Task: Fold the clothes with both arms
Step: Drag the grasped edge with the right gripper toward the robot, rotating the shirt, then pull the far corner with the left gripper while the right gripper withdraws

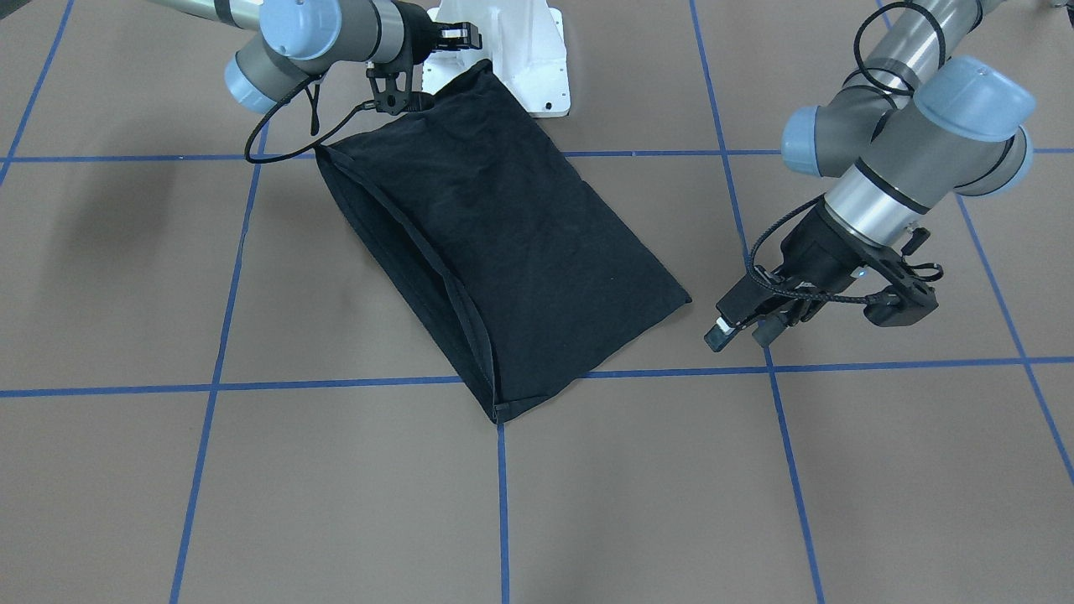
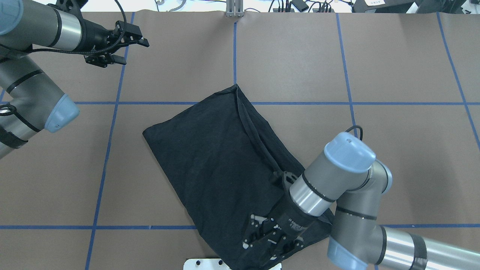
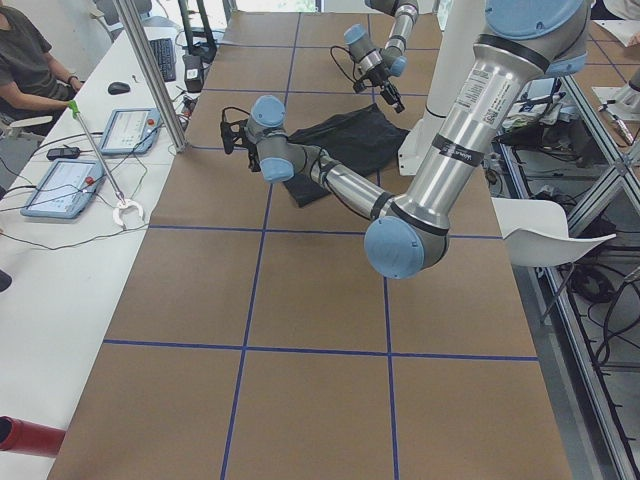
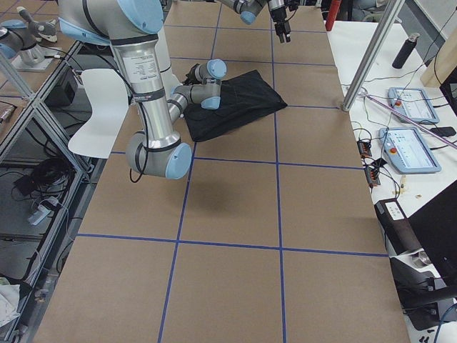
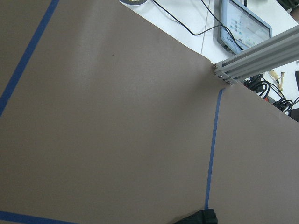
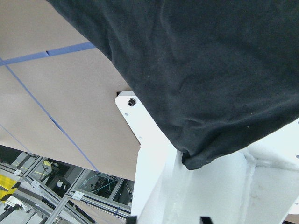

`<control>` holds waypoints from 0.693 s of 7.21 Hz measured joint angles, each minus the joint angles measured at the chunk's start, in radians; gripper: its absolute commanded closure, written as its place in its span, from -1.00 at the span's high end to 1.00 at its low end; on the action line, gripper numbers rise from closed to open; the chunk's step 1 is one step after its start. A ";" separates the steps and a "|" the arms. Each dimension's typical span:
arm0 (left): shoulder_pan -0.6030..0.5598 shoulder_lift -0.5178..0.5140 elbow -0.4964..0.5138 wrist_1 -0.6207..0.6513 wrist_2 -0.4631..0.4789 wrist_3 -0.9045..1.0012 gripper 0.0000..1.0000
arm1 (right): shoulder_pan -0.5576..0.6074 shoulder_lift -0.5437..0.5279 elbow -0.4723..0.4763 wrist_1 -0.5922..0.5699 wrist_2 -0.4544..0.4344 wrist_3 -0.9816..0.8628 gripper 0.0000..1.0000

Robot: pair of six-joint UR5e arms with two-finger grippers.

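The black T-shirt [image 1: 503,252] lies folded into a slanted rectangle on the brown table, and its logo is hidden. It also shows in the overhead view [image 2: 217,157] and the right wrist view [image 6: 210,70]. One shirt corner rests on the white pedestal. My right gripper [image 1: 458,36] hovers over that corner near the base, and its jaws look open and empty; it also shows in the overhead view [image 2: 268,236]. My left gripper [image 2: 132,49] is open and empty above bare table, well clear of the shirt. In the front view, the left gripper [image 1: 740,331] is just past the shirt's side corner.
The white bolted pedestal [image 1: 520,50] stands at the robot's edge of the table, partly under the shirt. Blue tape lines [image 2: 235,48] grid the table. An aluminium post [image 4: 371,57] and tablets [image 3: 70,185] stand on the operators' side, where a person [image 3: 25,60] sits.
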 measured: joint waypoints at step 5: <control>0.161 0.059 -0.047 -0.002 0.067 -0.004 1.00 | 0.378 -0.020 -0.086 0.000 0.063 -0.088 1.00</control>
